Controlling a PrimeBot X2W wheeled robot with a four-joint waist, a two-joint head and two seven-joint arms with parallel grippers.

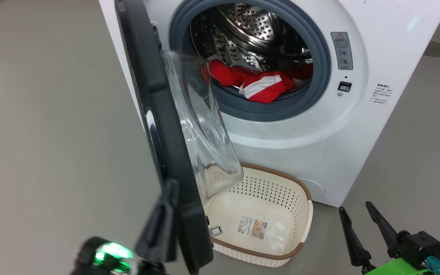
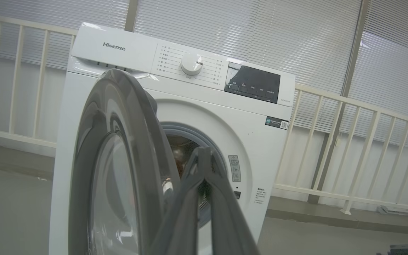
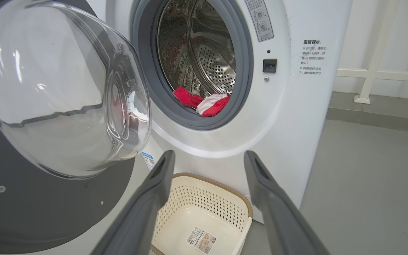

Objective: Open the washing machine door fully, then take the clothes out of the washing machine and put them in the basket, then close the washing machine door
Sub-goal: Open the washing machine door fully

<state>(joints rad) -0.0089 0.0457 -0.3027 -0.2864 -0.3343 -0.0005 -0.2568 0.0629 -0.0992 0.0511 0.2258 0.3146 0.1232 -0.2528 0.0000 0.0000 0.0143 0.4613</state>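
The white washing machine (image 1: pixel 388 34) (image 2: pixel 126 63) (image 3: pixel 292 117) stands with its door (image 1: pixel 166 126) (image 2: pixel 119 148) (image 3: pixel 58 88) partly open, edge-on in the head view. Red and white clothes (image 1: pixel 262 86) (image 3: pixel 207 102) lie at the drum's front lip. Below the opening the cream basket (image 1: pixel 304 189) (image 3: pixel 225 186) sits on the floor, holding just its paper label. My left gripper (image 1: pixel 171 185) (image 2: pixel 204 151) is shut with nothing between its fingers, close against the outer side of the door's black rim near its free edge. Low on the right my right gripper (image 1: pixel 355 207) (image 3: pixel 209 156) stands open, facing the basket and machine.
Grey floor (image 1: pixel 52 114) stretches to the left and right of the machine. A white railing (image 2: pixel 367 141) and window blinds stand behind it. The bulging door glass overhangs the basket's left side.
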